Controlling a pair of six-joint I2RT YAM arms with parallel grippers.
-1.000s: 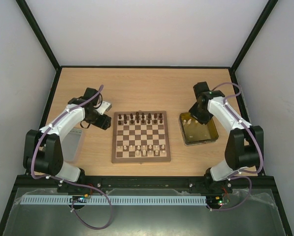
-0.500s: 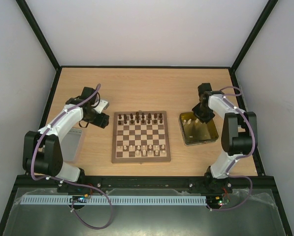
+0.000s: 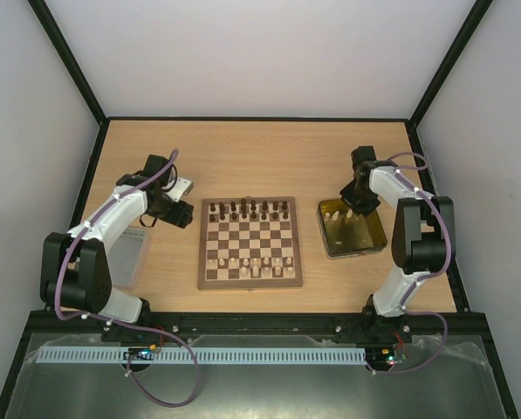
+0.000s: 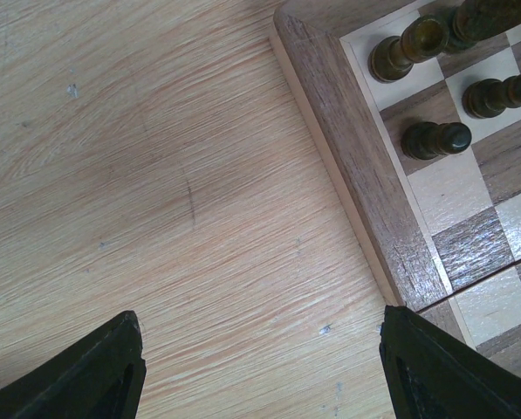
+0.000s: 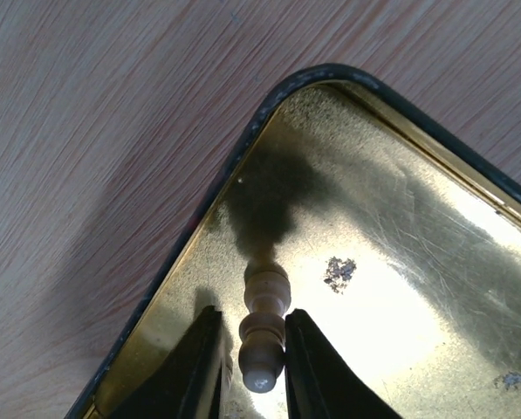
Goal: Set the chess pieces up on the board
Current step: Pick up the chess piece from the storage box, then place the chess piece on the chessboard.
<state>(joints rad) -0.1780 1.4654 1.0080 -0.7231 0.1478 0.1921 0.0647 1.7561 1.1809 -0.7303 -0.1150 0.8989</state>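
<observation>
The board (image 3: 250,282) lies mid-table with dark brown pieces (image 3: 247,209) along its far rows and cream pieces (image 3: 251,264) along its near rows. My left gripper (image 3: 183,214) is open and empty, hovering over bare table just off the board's far left corner (image 4: 356,148). Its fingers (image 4: 112,367) are wide apart, and dark pieces (image 4: 435,138) stand on the corner squares. My right gripper (image 3: 352,209) is down in the far side of the yellow tray (image 3: 354,253). Its fingers (image 5: 199,367) are close around a cream chess piece (image 5: 264,336).
The tray's dark rim (image 5: 243,144) curves just beyond the right fingers. A grey translucent lid (image 3: 131,253) lies on the table to the left, under the left arm. Black frame posts and white walls enclose the table.
The right arm has swung and lowered its gripper into the tray's far side. The left gripper has drawn back slightly to the left, away from the board.
</observation>
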